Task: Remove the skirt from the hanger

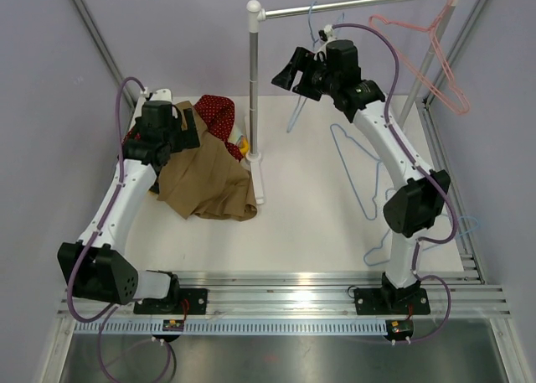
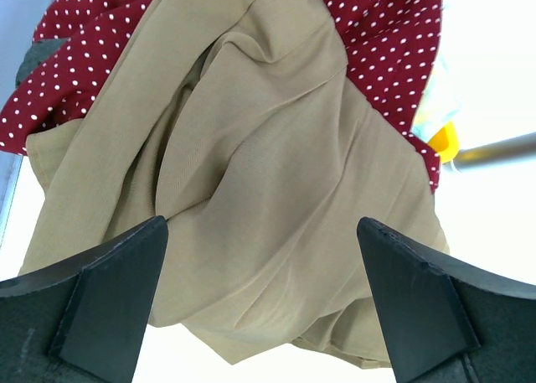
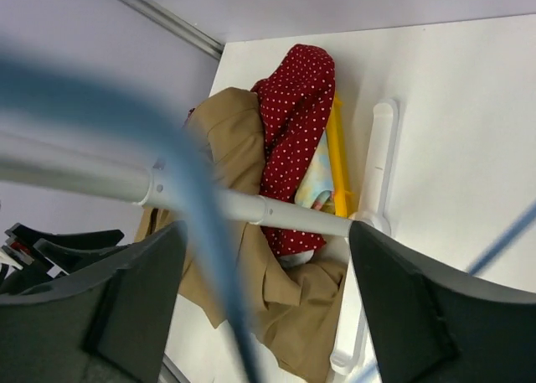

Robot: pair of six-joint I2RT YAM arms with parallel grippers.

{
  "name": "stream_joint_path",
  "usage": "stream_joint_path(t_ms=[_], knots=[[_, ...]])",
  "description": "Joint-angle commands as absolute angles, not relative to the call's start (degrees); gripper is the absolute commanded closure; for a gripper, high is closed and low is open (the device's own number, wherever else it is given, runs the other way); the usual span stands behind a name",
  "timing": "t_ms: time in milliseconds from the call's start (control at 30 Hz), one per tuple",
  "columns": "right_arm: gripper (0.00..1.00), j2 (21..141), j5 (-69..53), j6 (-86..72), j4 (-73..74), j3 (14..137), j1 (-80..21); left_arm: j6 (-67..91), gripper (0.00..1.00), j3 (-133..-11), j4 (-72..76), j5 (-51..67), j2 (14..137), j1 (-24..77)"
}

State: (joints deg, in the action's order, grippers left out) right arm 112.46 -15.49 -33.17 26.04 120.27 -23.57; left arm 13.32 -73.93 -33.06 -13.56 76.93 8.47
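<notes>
I can't read any writing, number or brand anywhere here. On the front rail [image 1: 285,326], the left fitting [image 1: 176,323] and the right fitting [image 1: 408,324] each show a few coloured specks. They are too small to make out as text.
</notes>
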Motion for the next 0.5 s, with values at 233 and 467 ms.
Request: stream_joint_path(t_ms=[233,467], knots=[[0.01,90.9,-11.2,-29.4,26.5,102.1,-23.5,11.3,0.01,-81.6,-36.0,-22.4,67.4,20.4],[0.01,75.3,-9.0,-27.5,30.7,90.4,-23.5,13.3,0.01,-88.0,-43.0,-25.8,65.2,32.8]])
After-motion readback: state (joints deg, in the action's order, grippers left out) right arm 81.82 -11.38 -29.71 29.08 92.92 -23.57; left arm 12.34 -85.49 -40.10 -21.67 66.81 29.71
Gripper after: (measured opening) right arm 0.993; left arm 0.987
